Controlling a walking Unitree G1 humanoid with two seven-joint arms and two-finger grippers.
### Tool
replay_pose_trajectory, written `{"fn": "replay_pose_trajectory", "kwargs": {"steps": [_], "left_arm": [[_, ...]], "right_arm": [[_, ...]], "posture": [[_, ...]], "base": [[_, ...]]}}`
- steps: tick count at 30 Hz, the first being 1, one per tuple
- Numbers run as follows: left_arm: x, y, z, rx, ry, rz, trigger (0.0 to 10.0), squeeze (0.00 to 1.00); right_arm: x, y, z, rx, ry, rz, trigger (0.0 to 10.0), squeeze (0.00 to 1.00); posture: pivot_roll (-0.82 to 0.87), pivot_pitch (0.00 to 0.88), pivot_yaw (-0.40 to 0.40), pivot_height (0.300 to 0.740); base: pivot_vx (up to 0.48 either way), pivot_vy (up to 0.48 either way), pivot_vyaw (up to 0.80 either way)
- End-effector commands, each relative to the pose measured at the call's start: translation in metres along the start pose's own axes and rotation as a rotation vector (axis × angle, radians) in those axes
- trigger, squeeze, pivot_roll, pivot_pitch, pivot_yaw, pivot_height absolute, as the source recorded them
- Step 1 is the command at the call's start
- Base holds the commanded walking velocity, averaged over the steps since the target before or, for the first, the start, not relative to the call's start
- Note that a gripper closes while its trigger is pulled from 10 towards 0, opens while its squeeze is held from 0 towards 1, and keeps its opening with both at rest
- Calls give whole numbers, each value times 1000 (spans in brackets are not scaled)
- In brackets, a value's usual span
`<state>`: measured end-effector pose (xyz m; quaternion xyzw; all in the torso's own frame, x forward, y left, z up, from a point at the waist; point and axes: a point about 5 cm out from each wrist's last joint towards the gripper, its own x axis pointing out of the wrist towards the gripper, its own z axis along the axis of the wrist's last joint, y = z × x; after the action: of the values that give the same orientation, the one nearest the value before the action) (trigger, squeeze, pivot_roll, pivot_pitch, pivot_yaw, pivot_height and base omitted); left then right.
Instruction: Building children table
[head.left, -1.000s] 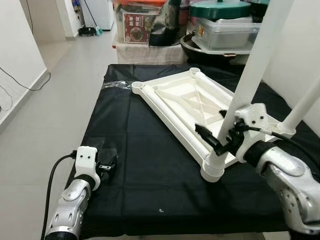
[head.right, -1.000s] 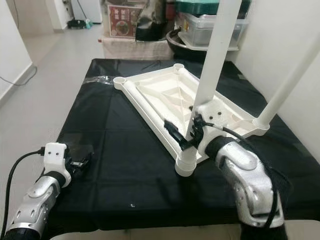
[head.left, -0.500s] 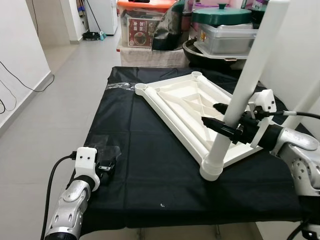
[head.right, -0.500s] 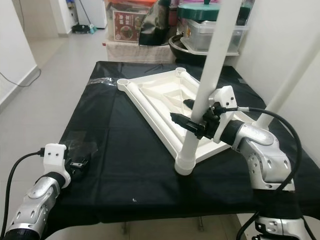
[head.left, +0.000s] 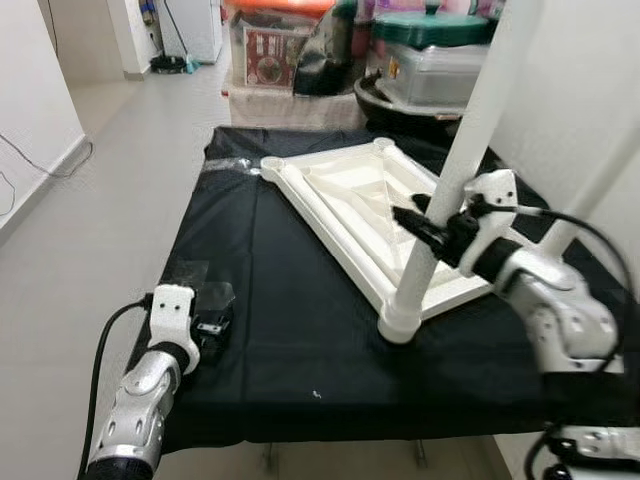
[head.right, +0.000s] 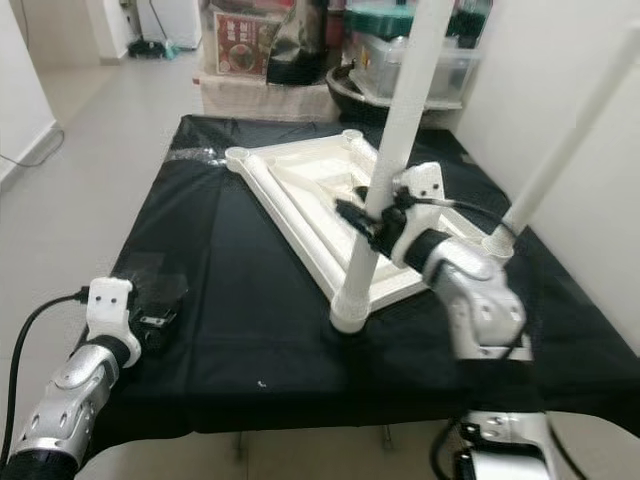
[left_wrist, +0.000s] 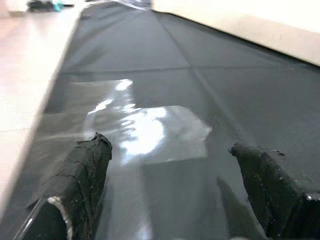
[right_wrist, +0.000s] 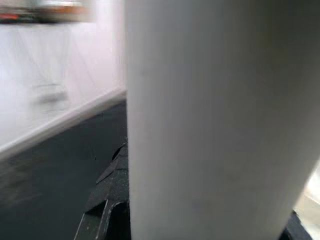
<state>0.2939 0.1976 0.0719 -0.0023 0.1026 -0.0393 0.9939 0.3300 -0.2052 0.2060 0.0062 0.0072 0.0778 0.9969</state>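
Right gripper (head.left: 425, 222) clasps the table leg (head.left: 455, 180); left gripper (left_wrist: 175, 200) gapes over black cloth (left_wrist: 200, 65).

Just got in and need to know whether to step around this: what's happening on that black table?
The robot is putting together a white children's table. The tabletop lies upside down on the black cloth. The right pincer grips a white leg standing in the near corner socket; another leg stands in the right-hand corner. The left pincer is open, low over the cloth's near left edge, holding nothing.
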Motion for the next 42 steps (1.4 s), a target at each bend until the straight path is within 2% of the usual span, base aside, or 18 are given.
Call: {"fn": "replay_pose_trajectory", "kwargs": {"steps": [1,2,4,5,7,9,10,11,12,16,17,20,21,24,25,29,36,42], "left_arm": [[-2,0,-5,8,15,0,10000,0],[-2,0,-5,8,15,0,10000,0],[-2,0,-6,10,19,0,10000,0],[-2,0,-6,10,19,0,10000,0],[-2,0,-5,5,17,3,10000,0],[-2,0,-5,6,16,1,10000,0],[-1,0,-4,9,15,-2,10000,0],[-1,0,-4,9,15,-2,10000,0],[0,0,-4,12,15,-4,10000,0],[2,0,-3,13,14,-5,10000,0],[4,-1,-1,10,9,-5,10000,0],[4,-3,-2,7,8,-7,10000,0],[4,-5,-3,4,9,-11,10000,0],[3,-8,-5,0,14,-19,10000,0],[3,-8,-5,0,14,-19,10000,0],[4,-7,-7,-1,21,-19,10000,0],[4,-9,-7,-4,17,-18,10000,0],[1,-6,-9,0,23,-8,10000,0]], "right_arm": [[-18,-17,-35,-33,189,-310,0,0],[-18,-17,-35,-33,189,-310,0,0],[-34,7,-37,-39,175,-408,0,0],[-34,7,-37,-39,175,-408,0,0],[-42,36,-44,32,199,-391,0,0],[-43,45,-45,59,206,-378,0,0],[-42,49,-46,81,212,-375,3725,0],[-42,49,-46,81,212,-375,3725,0],[-41,50,-46,90,213,-375,10000,0],[-38,48,-45,88,212,-363,10000,0],[-32,41,-34,97,154,-352,10000,1000],[-26,34,-20,110,97,-266,10000,1000],[-24,34,-12,133,55,-138,10000,43],[-33,35,7,130,-50,174,10000,0],[-33,35,7,130,-50,174,10000,0],[-63,46,6,-18,-55,581,10000,0],[-63,72,-5,-49,-28,778,10000,0],[-45,75,-13,-91,-23,752,10000,0]], "posture": [[105,0,-84,740],[105,0,-84,740],[116,0,-81,740],[116,0,-81,740],[113,0,-73,740],[109,0,-72,740],[102,0,-70,740],[102,0,-70,740],[101,0,-70,740],[98,0,-69,740],[94,0,-73,740],[90,0,-70,740],[84,0,-68,740],[78,0,-67,740],[78,0,-67,740],[70,0,-76,740],[90,0,-86,740],[103,0,-93,740]], "base": [[0,0,0],[0,0,0],[0,0,0],[0,0,0],[0,0,0],[0,0,0],[0,0,0],[0,0,0],[0,0,0],[0,0,0],[0,0,0],[0,0,0],[0,0,0],[0,0,0],[0,0,0],[0,0,0],[0,0,0],[0,0,0]]}}
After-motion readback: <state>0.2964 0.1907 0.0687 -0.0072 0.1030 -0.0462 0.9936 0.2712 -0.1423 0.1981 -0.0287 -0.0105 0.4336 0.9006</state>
